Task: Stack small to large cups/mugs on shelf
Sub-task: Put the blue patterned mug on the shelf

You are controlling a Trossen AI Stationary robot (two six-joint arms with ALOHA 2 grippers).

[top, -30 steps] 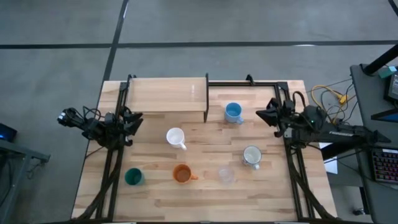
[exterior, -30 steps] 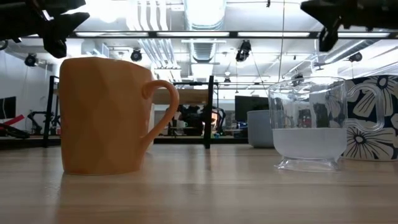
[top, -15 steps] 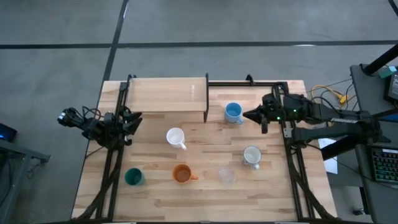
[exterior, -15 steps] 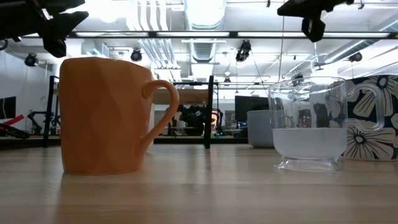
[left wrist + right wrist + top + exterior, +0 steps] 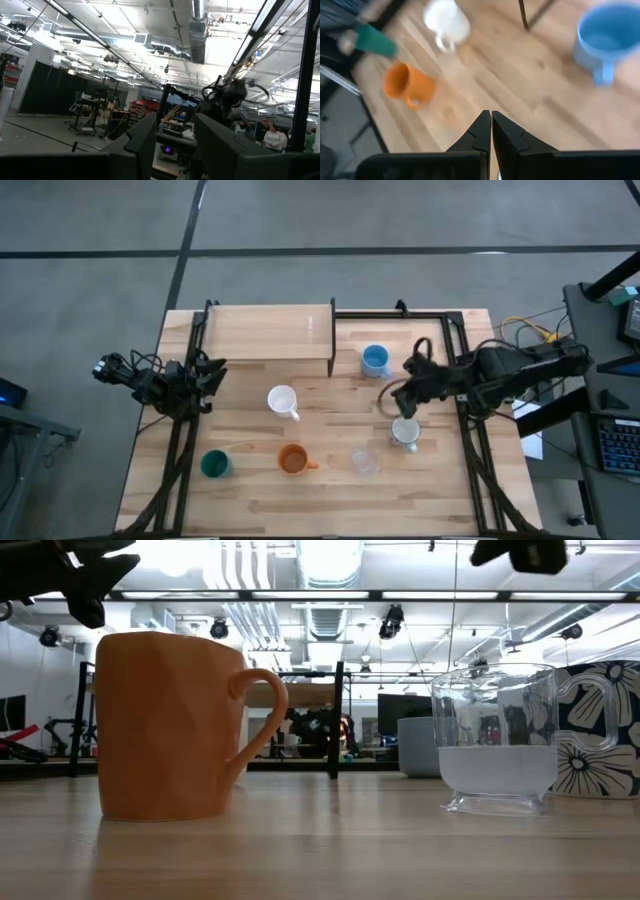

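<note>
We find no readable text, label, brand, number or sign in any view. Cup at right edge of low view (image 5: 600,730) carries dark flower pattern only, no lettering. Small glowing screen low in centre of left wrist view (image 5: 167,149) too small to read.

light blue cup (image 5: 375,360), white mug (image 5: 283,400), orange mug (image 5: 292,459), dark green cup (image 5: 214,465), see-through cup (image 5: 364,463). silver-grey cup (image 5: 404,430) with dark flower print, seen low. pale wood shelf (image 5: 268,332), black frame.
</note>
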